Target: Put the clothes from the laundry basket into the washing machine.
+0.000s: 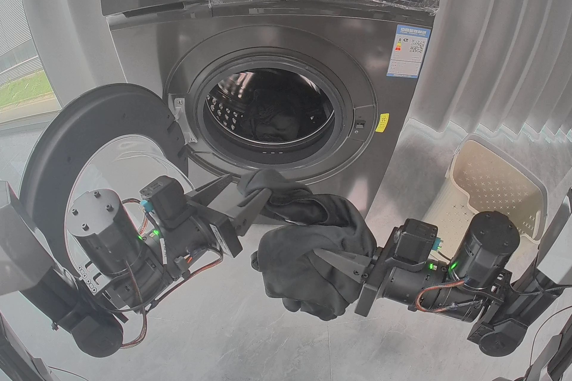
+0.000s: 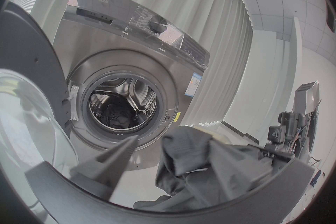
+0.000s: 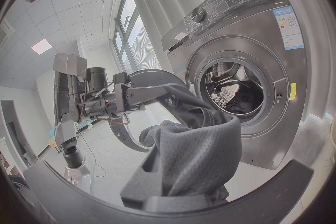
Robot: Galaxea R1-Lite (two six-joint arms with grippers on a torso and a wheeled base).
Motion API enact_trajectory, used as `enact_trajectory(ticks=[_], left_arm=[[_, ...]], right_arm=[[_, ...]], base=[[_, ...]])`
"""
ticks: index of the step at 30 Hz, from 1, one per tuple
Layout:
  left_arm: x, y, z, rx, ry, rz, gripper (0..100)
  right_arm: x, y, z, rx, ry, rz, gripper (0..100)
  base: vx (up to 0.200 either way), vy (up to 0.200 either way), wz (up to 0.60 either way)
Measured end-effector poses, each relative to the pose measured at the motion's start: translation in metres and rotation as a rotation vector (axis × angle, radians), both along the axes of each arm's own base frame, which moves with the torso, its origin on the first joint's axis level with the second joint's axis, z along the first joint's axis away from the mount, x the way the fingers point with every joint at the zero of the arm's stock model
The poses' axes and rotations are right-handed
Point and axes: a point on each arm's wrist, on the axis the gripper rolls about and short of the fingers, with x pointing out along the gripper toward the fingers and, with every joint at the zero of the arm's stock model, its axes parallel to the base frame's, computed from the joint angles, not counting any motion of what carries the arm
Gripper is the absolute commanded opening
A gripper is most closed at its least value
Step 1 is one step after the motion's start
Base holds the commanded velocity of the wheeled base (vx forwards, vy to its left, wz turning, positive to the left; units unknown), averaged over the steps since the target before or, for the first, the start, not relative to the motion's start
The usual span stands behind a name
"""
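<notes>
A dark grey garment [image 1: 316, 257] hangs in the air in front of the washing machine [image 1: 268, 13], just below its open drum [image 1: 268, 108]. My right gripper [image 1: 325, 258] is shut on the garment's lower part; in the right wrist view the cloth [image 3: 196, 158] wraps over my right gripper [image 3: 189, 168]. My left gripper [image 1: 249, 187] is open, and the garment's upper end is draped over one of its fingers [image 2: 227, 172], while the other finger [image 2: 115, 161] is bare. More dark clothing [image 2: 115, 116] lies inside the drum.
The round door [image 1: 77, 132] is swung wide open to the left, right behind my left arm. A cream laundry basket [image 1: 494, 186] stands on the floor at the right of the machine. Curtains hang behind it. The grey floor lies below the garment.
</notes>
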Motion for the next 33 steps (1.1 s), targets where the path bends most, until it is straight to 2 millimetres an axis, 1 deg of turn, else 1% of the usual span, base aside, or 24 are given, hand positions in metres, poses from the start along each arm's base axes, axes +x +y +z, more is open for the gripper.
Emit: enact_trajectory(ticks=[8,12,20,33], left_arm=[[0.001,0.004,-0.013,0.04,0.039,0.015,100],[0.0,0.005,-0.018,0.066,0.049,0.018,100],[-0.008,0.01,-0.031,0.126,0.091,0.007,100],[-0.012,0.009,-0.036,0.155,0.101,-0.004,100]], right_arm=[[0.013,-0.011,0.005,0.017,-0.016,-0.061,0],[0.016,-0.012,0.007,0.025,-0.023,-0.076,0],[0.027,-0.021,0.008,0.031,-0.021,-0.13,0],[0.033,-0.021,0.008,0.037,-0.024,-0.149,0]], base=[[0.0,0.0,0.0],[0.0,0.0,0.0],[0.0,0.0,0.0],[0.0,0.0,0.0]])
